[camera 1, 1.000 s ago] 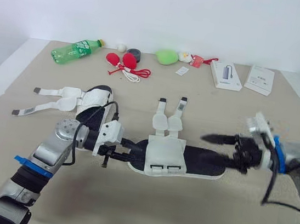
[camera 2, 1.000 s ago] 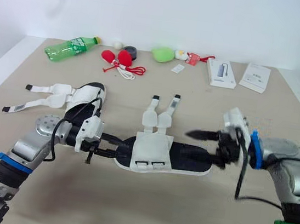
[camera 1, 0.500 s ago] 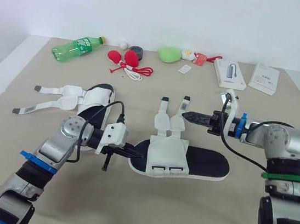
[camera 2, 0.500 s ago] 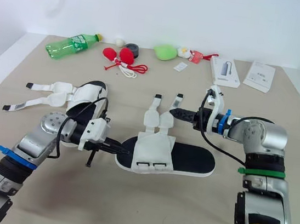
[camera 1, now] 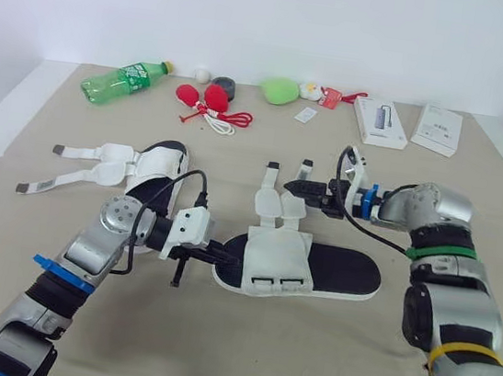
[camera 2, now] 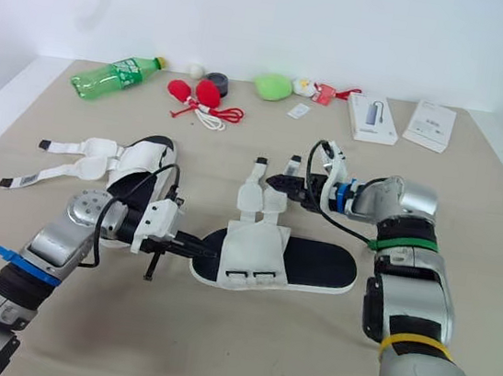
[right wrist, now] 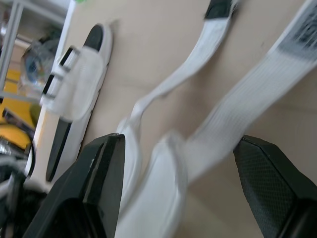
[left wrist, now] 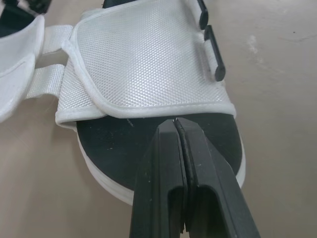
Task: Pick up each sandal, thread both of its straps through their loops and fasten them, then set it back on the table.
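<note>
The middle sandal point(camera 1: 301, 267) has a black sole and a white upper and lies flat on the table. Its two white straps point(camera 1: 280, 196) trail loose toward the far side. My left gripper point(camera 1: 224, 259) is shut, and its fingertips point(left wrist: 176, 123) rest on the black sole at the toe end, just under the upper's edge. My right gripper point(camera 1: 294, 186) is open low over the strap ends, with one strap point(right wrist: 247, 119) lying between its spread fingers point(right wrist: 99, 183). A second sandal point(camera 1: 159, 174) lies to the left with both straps point(camera 1: 68, 169) spread out unfastened.
Along the far edge lie a green bottle point(camera 1: 122, 81), red pouches with a white cord point(camera 1: 209, 104), a dark tape roll point(camera 1: 222, 87), a green soft object point(camera 1: 280, 91), a small toy with a red tag point(camera 1: 324, 94) and two white boxes point(camera 1: 379, 123), point(camera 1: 436, 131).
My right gripper has swung from beyond the sandal's heel across to the far side and now sits over the loose strap ends. The left gripper has stayed at the toe.
</note>
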`<state>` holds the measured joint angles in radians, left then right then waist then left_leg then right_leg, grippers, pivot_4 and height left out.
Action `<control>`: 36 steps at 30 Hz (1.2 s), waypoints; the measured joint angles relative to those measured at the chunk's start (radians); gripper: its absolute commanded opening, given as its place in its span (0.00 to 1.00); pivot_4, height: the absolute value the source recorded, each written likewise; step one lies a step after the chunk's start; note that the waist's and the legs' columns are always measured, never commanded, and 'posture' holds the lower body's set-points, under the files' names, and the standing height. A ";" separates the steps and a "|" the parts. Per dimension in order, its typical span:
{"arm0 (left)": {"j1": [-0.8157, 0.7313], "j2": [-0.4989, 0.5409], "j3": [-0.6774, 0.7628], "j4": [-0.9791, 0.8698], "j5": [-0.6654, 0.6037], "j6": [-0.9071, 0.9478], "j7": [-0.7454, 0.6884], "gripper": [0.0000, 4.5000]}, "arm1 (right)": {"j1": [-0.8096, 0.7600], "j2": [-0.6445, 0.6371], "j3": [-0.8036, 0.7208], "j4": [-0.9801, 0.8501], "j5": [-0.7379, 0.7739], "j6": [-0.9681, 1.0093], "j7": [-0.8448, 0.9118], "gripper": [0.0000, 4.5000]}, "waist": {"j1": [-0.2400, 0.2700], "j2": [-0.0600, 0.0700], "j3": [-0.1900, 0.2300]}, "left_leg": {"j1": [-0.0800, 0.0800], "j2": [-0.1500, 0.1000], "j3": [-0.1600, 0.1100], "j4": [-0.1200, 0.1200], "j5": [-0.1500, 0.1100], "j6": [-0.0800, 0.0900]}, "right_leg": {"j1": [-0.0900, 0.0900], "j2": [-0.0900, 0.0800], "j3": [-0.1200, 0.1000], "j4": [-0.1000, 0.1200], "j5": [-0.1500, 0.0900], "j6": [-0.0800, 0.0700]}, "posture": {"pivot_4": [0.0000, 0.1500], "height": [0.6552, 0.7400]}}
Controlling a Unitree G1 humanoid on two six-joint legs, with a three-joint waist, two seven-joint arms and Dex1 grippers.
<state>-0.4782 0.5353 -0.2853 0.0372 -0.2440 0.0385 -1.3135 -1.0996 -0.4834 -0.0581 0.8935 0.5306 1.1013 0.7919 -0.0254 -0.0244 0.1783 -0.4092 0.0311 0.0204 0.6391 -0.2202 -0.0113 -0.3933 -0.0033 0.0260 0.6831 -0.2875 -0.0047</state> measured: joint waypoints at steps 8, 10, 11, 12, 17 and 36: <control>0.011 0.001 0.000 -0.019 0.000 0.006 0.008 0.00 | -0.083 0.061 -0.063 0.220 -0.082 -0.183 -0.032 0.75 | -0.001 0.000 0.000 | 0.000 0.000 0.004 0.000 0.000 0.000 | -0.001 -0.001 0.004 0.000 0.001 0.002 | 1.00 1.00; 0.014 0.001 0.000 -0.020 0.000 0.006 0.010 0.00 | -0.087 0.064 -0.071 0.245 -0.094 -0.215 -0.032 0.63 | -0.001 0.000 0.000 | 0.000 0.000 0.005 0.000 0.000 0.000 | -0.001 -0.001 0.004 0.000 0.001 0.002 | 1.00 1.00; 0.016 0.001 0.000 -0.022 0.000 0.006 0.012 0.00 | -0.087 0.064 -0.078 0.263 -0.102 -0.235 -0.033 0.55 | -0.001 0.000 0.000 | 0.000 0.000 0.005 0.000 0.000 0.000 | -0.001 -0.001 0.004 0.000 0.001 0.002 | 1.00 1.00; 0.017 0.001 0.000 -0.022 0.000 0.006 0.012 0.00 | -0.087 0.064 -0.087 0.279 -0.106 -0.250 -0.030 0.49 | -0.001 0.000 0.000 | 0.000 0.000 0.006 0.000 0.000 0.000 | -0.002 -0.001 0.005 0.000 0.001 0.002 | 1.00 1.00; 0.018 0.001 0.000 -0.022 0.000 0.006 0.013 0.00 | -0.090 0.057 -0.083 0.292 -0.154 -0.304 0.049 0.01 | -0.001 0.000 0.000 | 0.000 0.000 0.007 -0.001 0.000 0.000 | -0.004 -0.001 0.007 0.000 0.002 0.002 | 1.00 1.00; 0.016 -0.005 -0.002 -0.016 0.001 0.001 -0.001 0.00 | 0.325 0.008 0.064 -0.389 -0.305 -1.523 0.502 0.01 | 0.000 0.000 0.000 | -0.001 0.000 0.008 0.000 0.000 0.000 | -0.005 0.000 0.008 0.001 0.003 0.004 | 1.00 1.00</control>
<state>-0.4626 0.5305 -0.2870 0.0213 -0.2433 0.0390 -1.3140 -0.7741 -0.4752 0.0058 0.5048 0.2251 -0.4217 1.2939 -0.0249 -0.0243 0.1782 -0.4102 0.0313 0.0286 0.6396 -0.2200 -0.0116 -0.3987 -0.0036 0.0344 0.6845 -0.2846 -0.0010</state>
